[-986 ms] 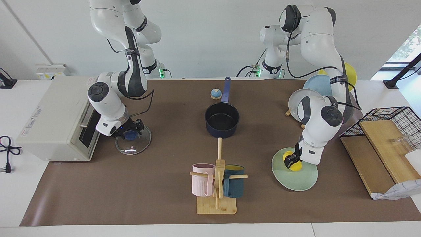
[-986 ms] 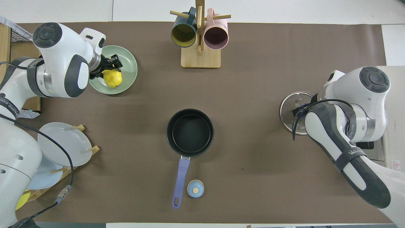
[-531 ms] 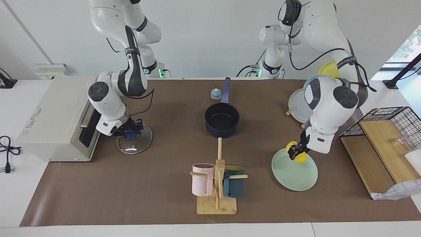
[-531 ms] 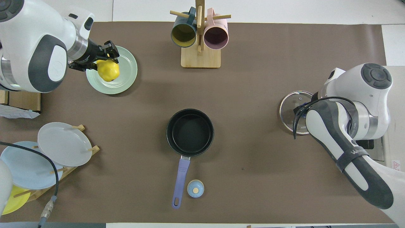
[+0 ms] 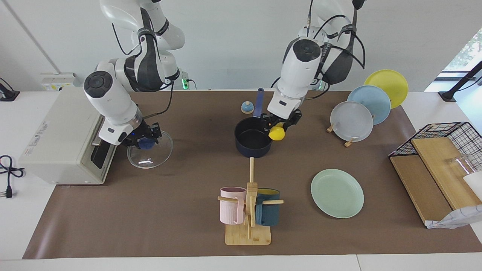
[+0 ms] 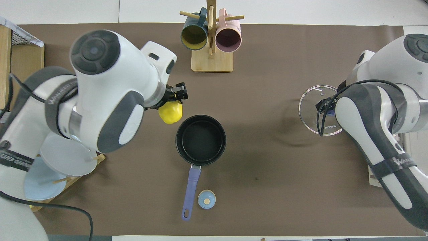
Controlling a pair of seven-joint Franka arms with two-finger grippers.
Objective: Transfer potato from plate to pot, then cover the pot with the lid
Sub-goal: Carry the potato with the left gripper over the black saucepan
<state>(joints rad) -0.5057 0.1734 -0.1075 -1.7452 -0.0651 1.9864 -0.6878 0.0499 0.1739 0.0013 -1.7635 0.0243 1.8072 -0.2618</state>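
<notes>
Brown paper covers the worktop, with a white wall past my bases. My left end effector grips the potato in the air just beside the pot, toward the plate's end; the plate lies bare. My right end effector is clamped on the lid's knob, the lid held up level by the oven. I judge the transfer nearly done: next I must centre the potato over the pot, release, then carry the lid across. "KONKA" reads on the lid's glass.
</notes>
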